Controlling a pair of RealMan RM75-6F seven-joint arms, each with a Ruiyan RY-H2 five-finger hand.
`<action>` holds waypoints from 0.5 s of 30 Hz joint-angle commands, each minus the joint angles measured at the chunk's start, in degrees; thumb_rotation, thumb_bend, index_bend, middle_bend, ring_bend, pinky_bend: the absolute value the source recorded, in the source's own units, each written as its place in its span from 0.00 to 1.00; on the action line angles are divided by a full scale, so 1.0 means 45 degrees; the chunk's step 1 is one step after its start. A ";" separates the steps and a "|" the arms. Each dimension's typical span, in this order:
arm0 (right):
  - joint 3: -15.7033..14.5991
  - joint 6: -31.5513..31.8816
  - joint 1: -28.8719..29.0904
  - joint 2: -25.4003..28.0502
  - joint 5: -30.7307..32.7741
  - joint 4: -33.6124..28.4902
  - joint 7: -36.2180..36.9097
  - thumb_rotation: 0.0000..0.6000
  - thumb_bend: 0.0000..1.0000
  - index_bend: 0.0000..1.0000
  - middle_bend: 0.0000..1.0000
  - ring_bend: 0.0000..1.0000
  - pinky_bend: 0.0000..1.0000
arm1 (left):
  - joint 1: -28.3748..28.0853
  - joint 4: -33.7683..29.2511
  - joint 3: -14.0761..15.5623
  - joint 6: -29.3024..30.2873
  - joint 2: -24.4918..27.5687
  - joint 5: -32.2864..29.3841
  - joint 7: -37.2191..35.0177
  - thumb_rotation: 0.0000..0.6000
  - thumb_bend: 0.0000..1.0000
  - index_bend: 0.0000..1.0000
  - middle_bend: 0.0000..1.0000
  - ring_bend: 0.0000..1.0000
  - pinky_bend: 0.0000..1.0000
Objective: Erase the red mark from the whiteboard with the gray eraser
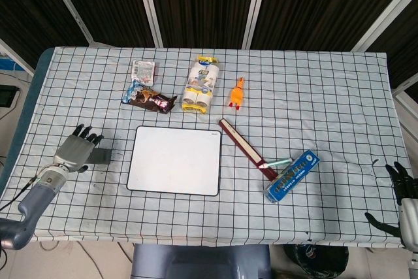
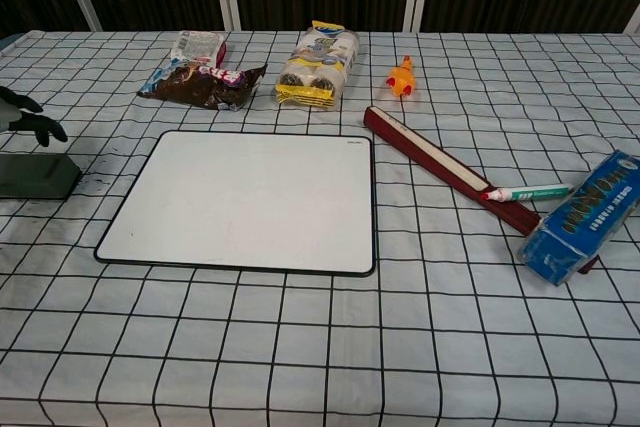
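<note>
Eraser near table's left edge, my left hand over it, fingers spread, ungripped; it may skid away.

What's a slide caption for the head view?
Left hand over the gray eraser beside a clean whiteboard; right hand idle at table edge.
</note>
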 commanded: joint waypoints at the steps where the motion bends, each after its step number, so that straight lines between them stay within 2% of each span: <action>1: -0.0001 -0.0014 0.0003 0.0000 0.0012 -0.0004 0.0008 1.00 0.14 0.01 0.05 0.14 0.19 | 0.0158 -0.0981 -0.0138 0.0736 0.0595 -0.0050 0.0698 1.00 0.14 0.00 0.06 0.00 0.00; 10: 0.0008 0.0006 0.0006 0.0009 -0.0009 -0.0006 0.0008 1.00 0.14 0.01 0.05 0.14 0.19 | 0.1444 -0.4561 -0.0191 0.3762 0.2772 0.0643 0.1468 1.00 0.14 0.00 0.06 0.00 0.00; 15: 0.0013 0.0057 -0.0003 -0.0001 -0.0050 0.0000 -0.0004 1.00 0.14 0.01 0.05 0.14 0.19 | 0.2743 -0.6247 0.0010 0.5711 0.4160 0.1848 -0.0059 1.00 0.14 0.00 0.04 0.00 0.00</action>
